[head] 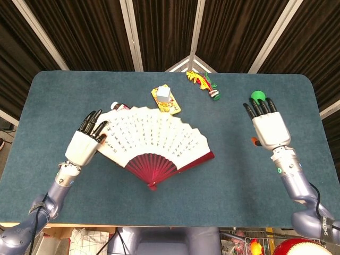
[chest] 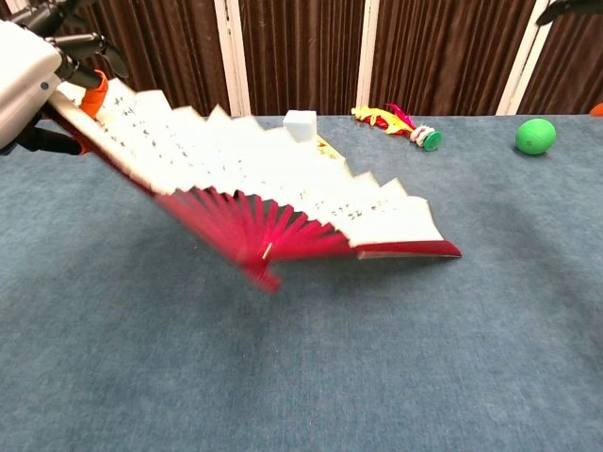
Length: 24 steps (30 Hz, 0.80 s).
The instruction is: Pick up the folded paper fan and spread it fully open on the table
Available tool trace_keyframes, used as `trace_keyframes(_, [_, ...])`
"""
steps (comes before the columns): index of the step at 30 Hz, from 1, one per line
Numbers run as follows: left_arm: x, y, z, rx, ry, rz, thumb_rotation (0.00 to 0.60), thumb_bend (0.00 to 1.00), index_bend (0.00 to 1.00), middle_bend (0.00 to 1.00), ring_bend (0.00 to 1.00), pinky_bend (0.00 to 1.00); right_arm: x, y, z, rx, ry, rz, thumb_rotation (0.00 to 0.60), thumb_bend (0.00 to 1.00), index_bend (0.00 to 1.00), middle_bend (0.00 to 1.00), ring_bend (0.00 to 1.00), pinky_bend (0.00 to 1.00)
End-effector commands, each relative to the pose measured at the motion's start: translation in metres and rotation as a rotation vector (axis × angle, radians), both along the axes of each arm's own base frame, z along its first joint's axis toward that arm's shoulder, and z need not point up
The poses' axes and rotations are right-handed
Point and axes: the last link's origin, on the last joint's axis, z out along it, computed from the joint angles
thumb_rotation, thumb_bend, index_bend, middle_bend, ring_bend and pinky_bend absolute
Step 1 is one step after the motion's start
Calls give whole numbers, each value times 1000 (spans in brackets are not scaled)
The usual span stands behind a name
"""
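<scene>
Pretty much there, I'd say: the paper fan [head: 154, 141] is spread wide, its right edge down on the table [head: 223, 175] and its left end lifted, pinched by the left hand [head: 85, 143]. The right hand [head: 270, 127] is well off to the side near a green ball [head: 257, 96], fingers apart, holding nothing. What's left is lowering that left end and letting go. There's a bottle that I can see partly behind the fan.
</scene>
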Motion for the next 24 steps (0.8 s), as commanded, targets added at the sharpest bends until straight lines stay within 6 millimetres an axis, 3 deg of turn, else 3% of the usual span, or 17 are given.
trace_keyframes(1, [-5,0,-4,-22,34,13,600,297,461,130,0,65,-4,1,3,-24,-18,-6,600,154,66,71,67,61])
trace_keyframes(2, [-9,0,-6,-46,57,28,600,264,323,58,0,29,-3,1,5,-29,-33,-9,600,154,64,70,66,61])
trace_keyframes(4, [-18,0,-8,-69,91,75,600,219,167,2,0,2,-2,2,8,-40,-45,-5,600,154,64,70,66,61])
trace_keyframes(7, [-36,-5,-4,-102,92,174,600,148,60,0,0,0,-2,3,13,-52,-62,-3,600,154,64,70,66,61])
trace_keyframes(12, [-60,-14,18,-72,207,351,600,84,5,0,0,0,-3,5,15,-46,-85,-10,600,154,64,70,66,61])
trace_keyframes(20, [-77,-21,53,-95,471,633,600,37,0,0,0,0,1,7,10,-29,-91,-1,600,154,64,71,66,61])
trace_keyframes(24, [-83,-28,67,-130,499,775,600,34,0,0,0,0,2,6,10,-32,-105,-1,600,154,64,71,66,61])
